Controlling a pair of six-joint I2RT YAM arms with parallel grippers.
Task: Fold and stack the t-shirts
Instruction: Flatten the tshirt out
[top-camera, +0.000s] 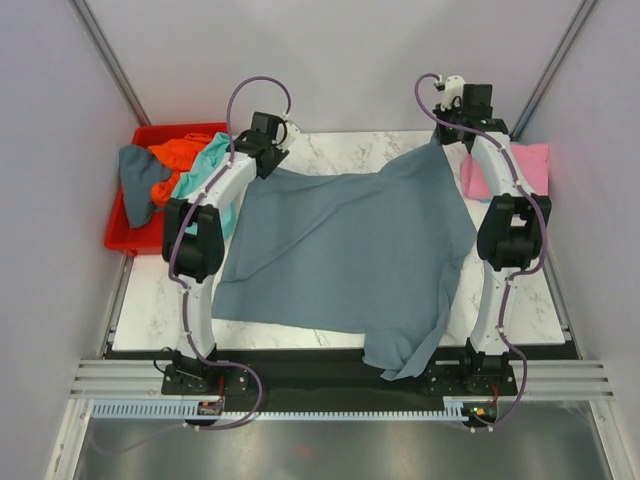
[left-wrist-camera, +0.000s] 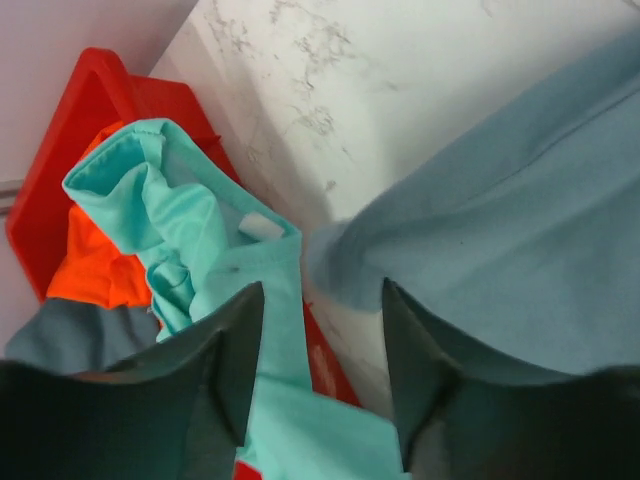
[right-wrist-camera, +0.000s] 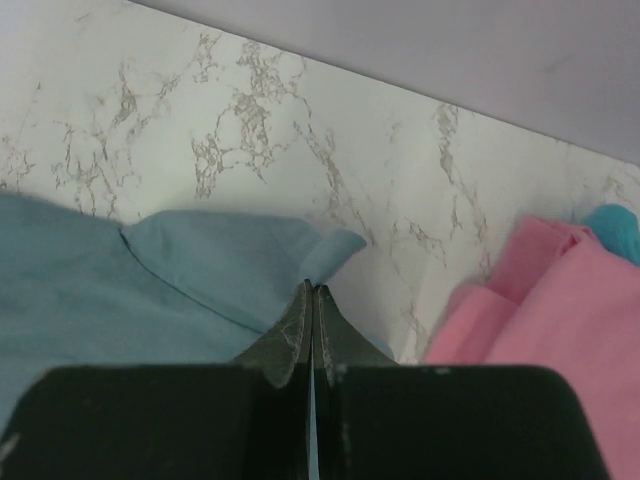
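left wrist: red bin (left-wrist-camera: 62, 190), teal shirt (left-wrist-camera: 195, 235) beside slate shirt (left-wrist-camera: 520, 230)

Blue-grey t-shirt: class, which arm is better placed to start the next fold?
Right, probably. The right gripper is shut on a far corner of the blue-grey t-shirt, ready to carry it over; the left gripper stands open, holding nothing.

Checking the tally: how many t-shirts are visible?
5: slate shirt spread on the table; teal shirt, orange shirt and dark grey shirt in the red bin; pink shirt at the table's right edge. A turquoise scrap behind it may be a sixth.
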